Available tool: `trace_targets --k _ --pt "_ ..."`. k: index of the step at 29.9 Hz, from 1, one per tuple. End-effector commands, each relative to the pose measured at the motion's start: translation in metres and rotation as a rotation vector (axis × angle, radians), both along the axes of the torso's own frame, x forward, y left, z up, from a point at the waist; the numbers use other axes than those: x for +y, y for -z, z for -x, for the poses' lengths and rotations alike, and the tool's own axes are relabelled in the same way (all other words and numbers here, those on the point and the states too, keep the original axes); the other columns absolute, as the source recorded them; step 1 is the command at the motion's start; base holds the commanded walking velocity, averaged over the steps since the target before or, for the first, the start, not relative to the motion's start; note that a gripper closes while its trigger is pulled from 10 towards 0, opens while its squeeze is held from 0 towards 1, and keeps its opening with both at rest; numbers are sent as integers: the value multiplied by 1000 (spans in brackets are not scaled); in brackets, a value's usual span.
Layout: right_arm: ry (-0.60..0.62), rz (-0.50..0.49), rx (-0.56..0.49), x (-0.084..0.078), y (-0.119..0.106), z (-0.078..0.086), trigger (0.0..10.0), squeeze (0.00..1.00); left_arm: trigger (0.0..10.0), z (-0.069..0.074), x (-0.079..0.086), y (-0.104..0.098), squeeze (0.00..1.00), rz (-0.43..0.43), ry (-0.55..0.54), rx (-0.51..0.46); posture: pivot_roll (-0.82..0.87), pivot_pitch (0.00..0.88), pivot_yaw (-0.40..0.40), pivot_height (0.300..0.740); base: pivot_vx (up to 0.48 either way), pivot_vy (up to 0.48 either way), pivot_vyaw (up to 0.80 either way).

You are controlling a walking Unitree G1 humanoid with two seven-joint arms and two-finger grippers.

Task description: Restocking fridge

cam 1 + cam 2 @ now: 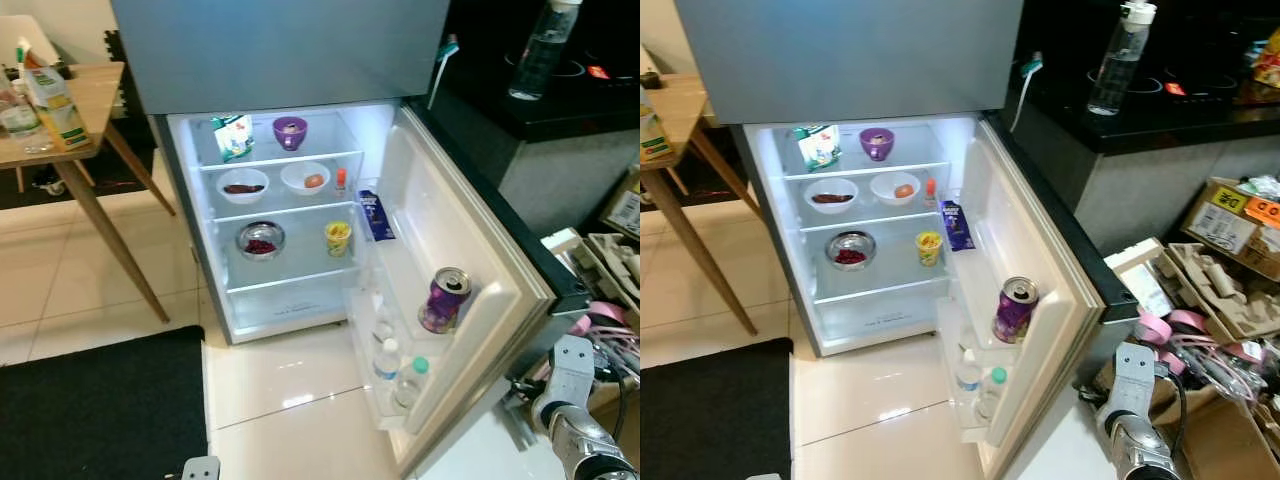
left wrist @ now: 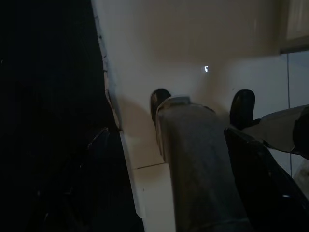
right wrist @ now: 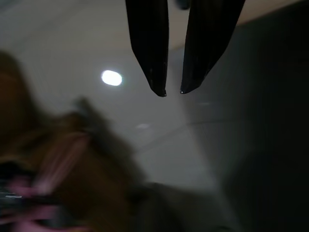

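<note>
While the fridge (image 1: 300, 200) stands open in the left eye view, a purple can (image 1: 444, 299) sits in its door shelf. Right wrist view: the right pincer (image 3: 173, 92) hangs narrow, empty, above blurred floor.

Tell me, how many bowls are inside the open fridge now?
4. A purple bowl on the top shelf; two white bowls side by side on the middle shelf; a metal bowl on the shelf below. Others may be hidden.
</note>
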State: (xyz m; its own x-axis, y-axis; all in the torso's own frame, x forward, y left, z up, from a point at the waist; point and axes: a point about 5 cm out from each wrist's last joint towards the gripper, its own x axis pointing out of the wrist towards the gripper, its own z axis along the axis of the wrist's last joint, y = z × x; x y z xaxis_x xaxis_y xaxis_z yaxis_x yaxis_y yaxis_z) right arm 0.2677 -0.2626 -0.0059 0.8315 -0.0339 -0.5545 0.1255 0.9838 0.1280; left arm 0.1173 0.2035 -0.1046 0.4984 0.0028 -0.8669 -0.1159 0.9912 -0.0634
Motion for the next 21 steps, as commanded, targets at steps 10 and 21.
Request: trace_targets --k 10,21 --pt "-763 -531 -251 140 -33 -28 10000 0 10000 9 -1 3 0 5 5 32 -65 0 -33 740 0 0 0" --pt "-890 -625 -394 185 -60 -37 10000 0 10000 3 -4 2 0 10 8 17 -62 0 -34 740 0 0 0"
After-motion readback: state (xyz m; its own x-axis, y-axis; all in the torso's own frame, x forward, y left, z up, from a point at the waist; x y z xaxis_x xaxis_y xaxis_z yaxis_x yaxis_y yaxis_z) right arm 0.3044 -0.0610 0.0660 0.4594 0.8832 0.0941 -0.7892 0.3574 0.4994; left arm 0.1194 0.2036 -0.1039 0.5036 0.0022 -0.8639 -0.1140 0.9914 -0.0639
